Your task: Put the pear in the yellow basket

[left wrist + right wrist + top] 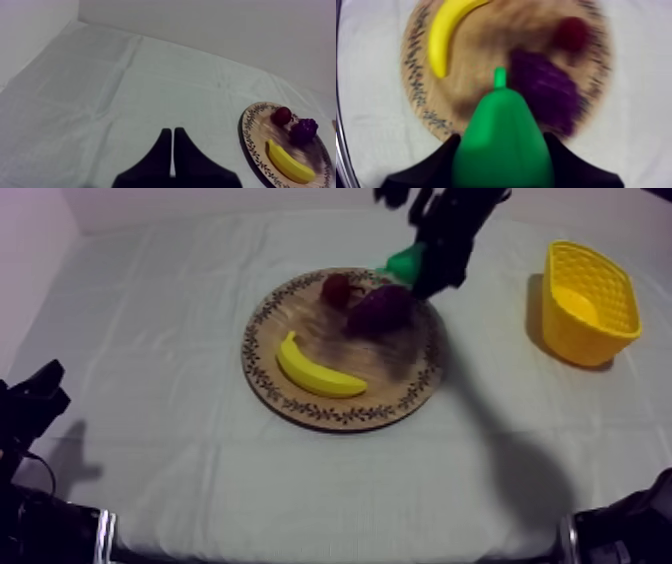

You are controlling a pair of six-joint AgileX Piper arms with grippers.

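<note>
My right gripper [428, 268] is shut on the green pear [403, 264], holding it in the air above the far right rim of the round wooden board [300, 403]. In the right wrist view the pear [503, 137] sits between the black fingers [433, 167], stem pointing toward the board [418, 95] below. The yellow basket [590, 303] stands at the right of the table, apart from the gripper. My left gripper [172, 150] hangs over bare cloth left of the board [250, 142], its fingers together as a narrow wedge.
A banana [315, 371], a bunch of grapes [381, 308] and a small red fruit [337, 288] lie on the board. The left arm [30, 403] rests low at the left edge. Bare cloth lies between board and basket.
</note>
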